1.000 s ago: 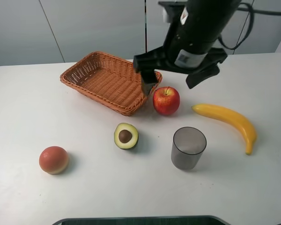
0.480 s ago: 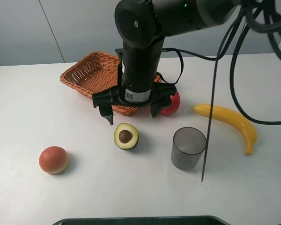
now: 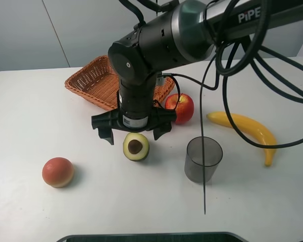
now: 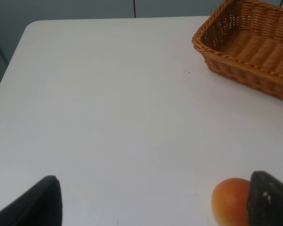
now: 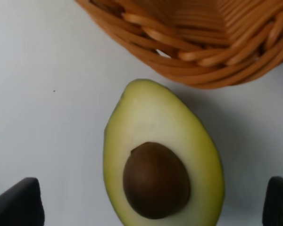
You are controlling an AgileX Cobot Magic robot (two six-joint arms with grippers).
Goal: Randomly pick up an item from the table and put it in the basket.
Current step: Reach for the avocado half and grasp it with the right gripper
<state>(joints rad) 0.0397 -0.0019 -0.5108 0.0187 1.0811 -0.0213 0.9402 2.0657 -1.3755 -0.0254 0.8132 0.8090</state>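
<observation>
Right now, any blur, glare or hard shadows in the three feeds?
Exterior high: sharp, even light, soft shadows beside the avocado and cup, no glare. Right wrist: close-up slightly soft; the basket shadow falls on the table by the avocado. Left wrist: mildly soft, flat light, no glare.

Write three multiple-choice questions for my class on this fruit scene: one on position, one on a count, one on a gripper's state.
1. What lies directly under the right gripper? A red apple B halved avocado C banana
2. How many fruits lie on the table? A two B four C six
3. The right gripper is: A open B shut on the avocado C shut on the banana
Answers: B, the avocado sits between its fingers; B, avocado, apple, banana and an orange-red round fruit; A, its jaws stand wide apart, holding nothing.
</observation>
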